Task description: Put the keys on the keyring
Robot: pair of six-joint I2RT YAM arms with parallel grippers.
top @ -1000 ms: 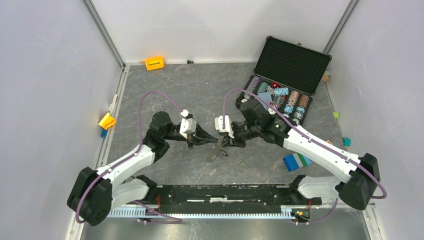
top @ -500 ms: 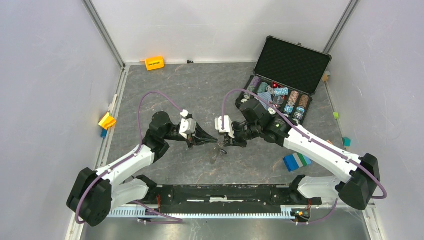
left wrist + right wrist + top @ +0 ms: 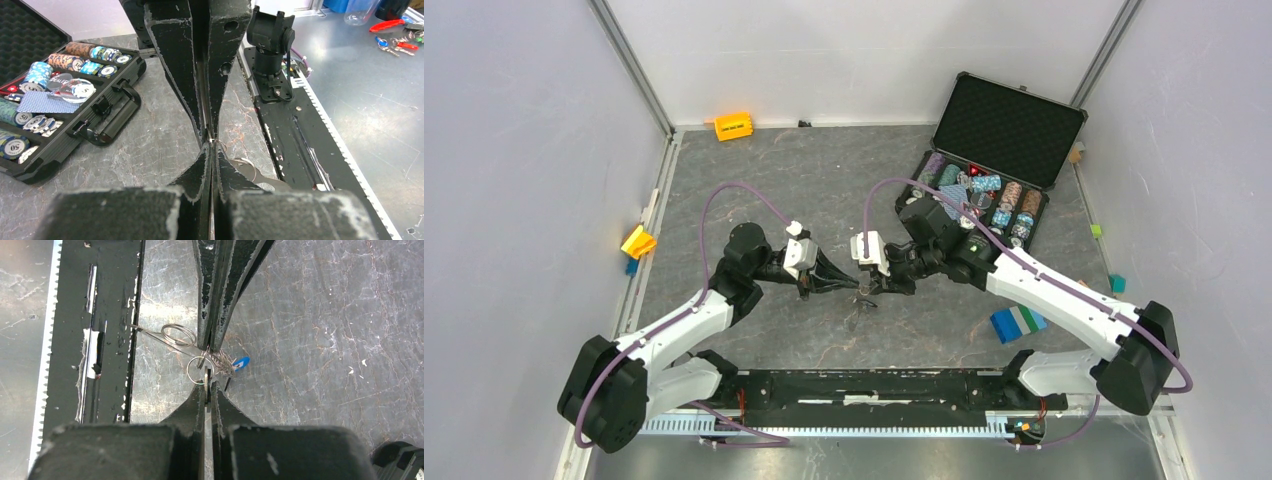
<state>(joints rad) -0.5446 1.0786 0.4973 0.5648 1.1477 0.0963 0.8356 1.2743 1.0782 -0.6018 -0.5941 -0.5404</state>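
The right pincer (image 3: 207,382) is closed completely, and its tips nip a small wire loop of the keyring (image 3: 188,371). The left pincer (image 3: 210,150) is also fully closed. It comes from the opposite side, tip against tip, and bites the thin wire where a second, larger loop joins the bundle. I think the two grips are so near each other for a reason: one arm keeps the ring steady while the other can spread or turn the wire, so that a key can slide in.

Just beside the tips is a small knot of metal, and the blue key (image 3: 241,362) shows its plastic head at the edge of it. If this key is already threaded or only lies against the ring, I cannot tell. A dark sliver lies below the knot; it may be the black key.

The whole bundle is in the middle of the table (image 3: 325,340), near the front rail, well apart from the chip case (image 3: 984,190).
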